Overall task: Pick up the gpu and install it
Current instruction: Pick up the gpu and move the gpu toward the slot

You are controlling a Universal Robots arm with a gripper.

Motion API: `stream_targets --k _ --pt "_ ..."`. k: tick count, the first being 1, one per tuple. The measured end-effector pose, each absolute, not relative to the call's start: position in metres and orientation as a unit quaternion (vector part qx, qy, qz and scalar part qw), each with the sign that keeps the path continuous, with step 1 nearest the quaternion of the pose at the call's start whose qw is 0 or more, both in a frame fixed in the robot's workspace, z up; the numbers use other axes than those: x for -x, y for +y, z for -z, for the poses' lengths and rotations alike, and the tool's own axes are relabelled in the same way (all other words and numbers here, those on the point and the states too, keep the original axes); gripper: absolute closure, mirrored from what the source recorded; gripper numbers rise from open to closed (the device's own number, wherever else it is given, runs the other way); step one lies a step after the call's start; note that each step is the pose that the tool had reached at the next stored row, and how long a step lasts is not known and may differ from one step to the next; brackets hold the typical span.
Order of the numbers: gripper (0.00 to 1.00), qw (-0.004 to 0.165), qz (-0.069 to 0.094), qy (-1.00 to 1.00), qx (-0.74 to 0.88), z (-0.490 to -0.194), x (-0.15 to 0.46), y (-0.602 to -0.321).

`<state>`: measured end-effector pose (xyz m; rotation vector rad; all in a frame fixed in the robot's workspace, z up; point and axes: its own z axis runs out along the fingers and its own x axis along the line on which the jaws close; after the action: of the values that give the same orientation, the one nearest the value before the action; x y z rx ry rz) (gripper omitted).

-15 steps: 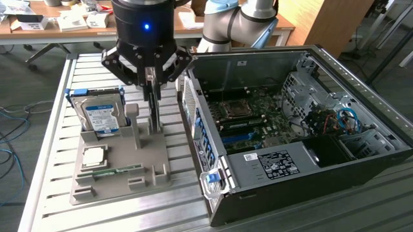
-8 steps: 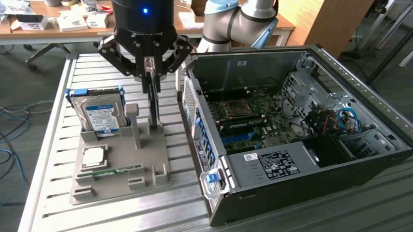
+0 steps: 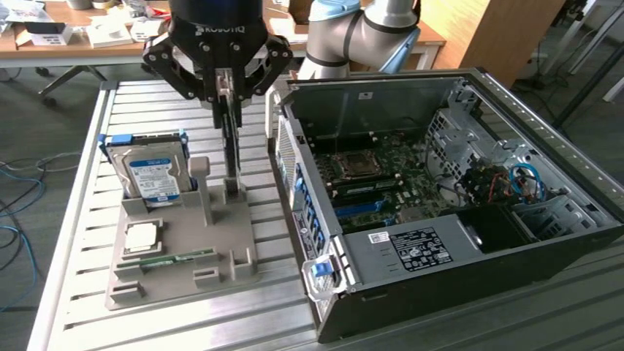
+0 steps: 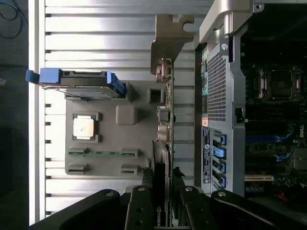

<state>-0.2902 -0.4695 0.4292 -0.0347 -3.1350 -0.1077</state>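
**Fig. — Card pick at the parts tray.** I am watching the gripper (image 3: 227,101) hanging directly above the grey parts tray (image 3: 234,230). Its black fingers (image 4: 146,191) are pressing in from both sides on the upper edge of the gpu (image 3: 232,150), so they are closed on the card rather than spread.

The gpu is standing upright and edge-on along the tray's side nearest the computer case (image 3: 390,300). Its lower edge is sitting at the tray's slotted posts, and I cannot tell whether it is seated or lifted clear. In the wrist view the card's silvery bracket is reaching past the tray's end.

- **Neighbours on the tray:**
  - A hard drive (image 3: 148,174) in a blue carrier is standing upright at the tray's corner away from the case, well apart from the card.
  - A processor chip (image 3: 142,235) is lying flat in a recess.
  - A memory stick (image 3: 166,257) is lying in a slot beside the chip.
- **Clearance:** Just a narrow strip of slatted table (image 3: 73,219) is separating the tray from the case's rear panel, which is rising higher than the tray. The case is lying open, its board facing up. Bare table is running on past the tray's other sides.
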Motion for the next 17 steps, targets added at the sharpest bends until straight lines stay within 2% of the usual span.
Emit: stream_targets --k 5,17 --pt "0.74 0.002 0.034 -0.999 0.011 -0.438 0.290 -0.469" --pt "0.74 0.002 0.034 -0.999 0.011 -0.439 0.276 -0.470"
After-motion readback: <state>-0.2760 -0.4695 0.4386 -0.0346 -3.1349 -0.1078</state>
